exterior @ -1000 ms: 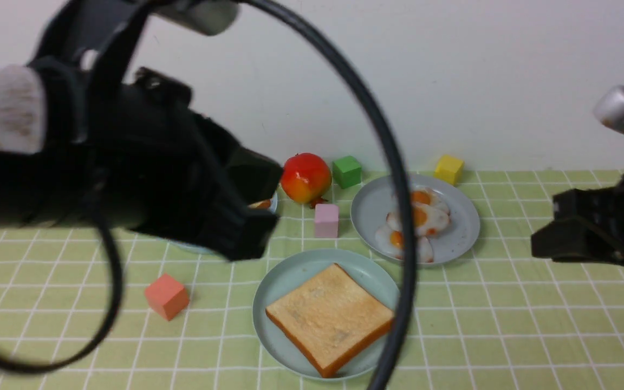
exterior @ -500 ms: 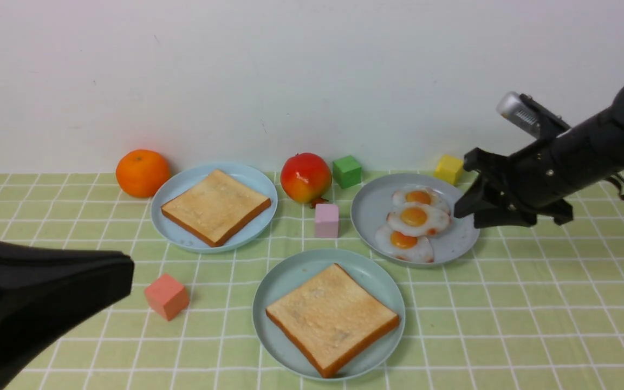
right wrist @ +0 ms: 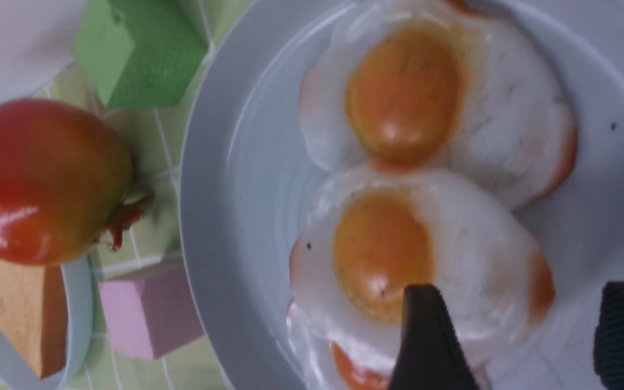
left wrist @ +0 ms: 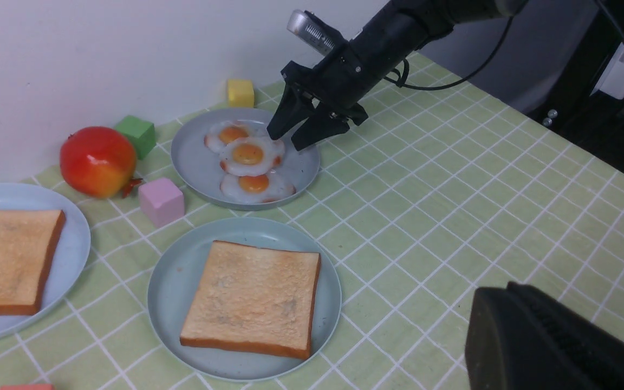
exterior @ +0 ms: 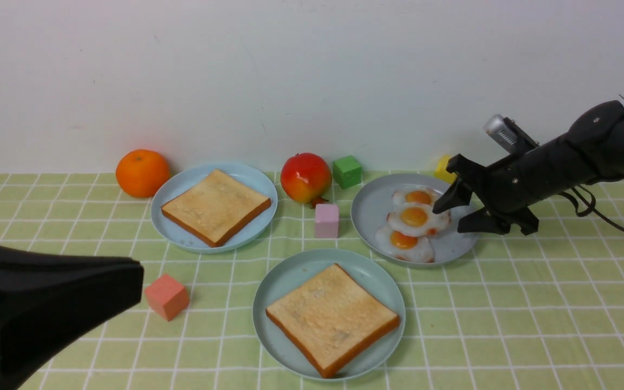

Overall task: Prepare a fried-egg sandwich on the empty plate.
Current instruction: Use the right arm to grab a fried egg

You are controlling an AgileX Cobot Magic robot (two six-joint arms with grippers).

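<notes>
Just at the middle fried egg (exterior: 415, 217) of 3, the right gripper (exterior: 447, 220) stands with jaws apart; the left gripper (exterior: 73, 292) is closed.

The near right of the table (exterior: 534, 314) is bare, giving open passage. The right claw (exterior: 449, 219), jaws spread, occupies the right edge of the grey plate (exterior: 369, 214); a yellow cube (exterior: 442, 170) stands just behind it. A pink cube (exterior: 326, 220) sits between that plate, the teal plate (exterior: 285, 276) and the blue plate (exterior: 252, 176). The left arm (exterior: 46, 303) blocks the near left corner.
</notes>
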